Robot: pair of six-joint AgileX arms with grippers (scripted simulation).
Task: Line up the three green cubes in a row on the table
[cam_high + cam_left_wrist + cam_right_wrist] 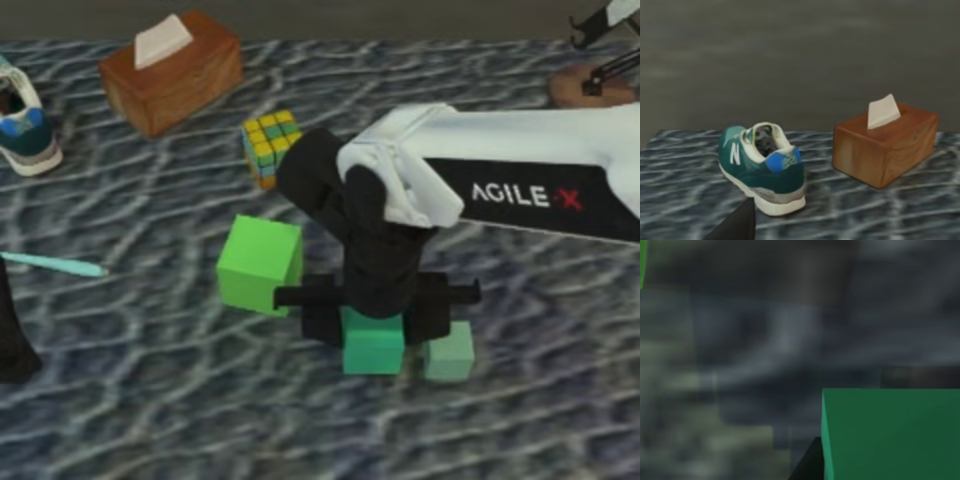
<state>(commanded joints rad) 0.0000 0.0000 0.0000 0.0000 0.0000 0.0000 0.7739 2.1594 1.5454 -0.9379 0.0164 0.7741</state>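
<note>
On the table (150, 400) the large lime-green cube (260, 265) stands left of centre. Right of it the medium emerald cube (372, 345) sits between the black fingers of my right gripper (375, 322), which comes down from above and is shut on it. The small mint cube (448, 352) rests just right of the emerald one, beside the right finger. In the right wrist view the emerald cube (890, 435) fills the corner, with one dark finger (807, 462) against its edge. My left arm (12, 340) is parked at the table's left edge.
A chequered puzzle cube (270, 145) lies behind the lime cube. A wooden tissue box (170, 70) and a teal shoe (22, 125) sit at the back left. A thin teal stick (55, 265) lies at the left. A round wooden base (590, 88) stands at the back right.
</note>
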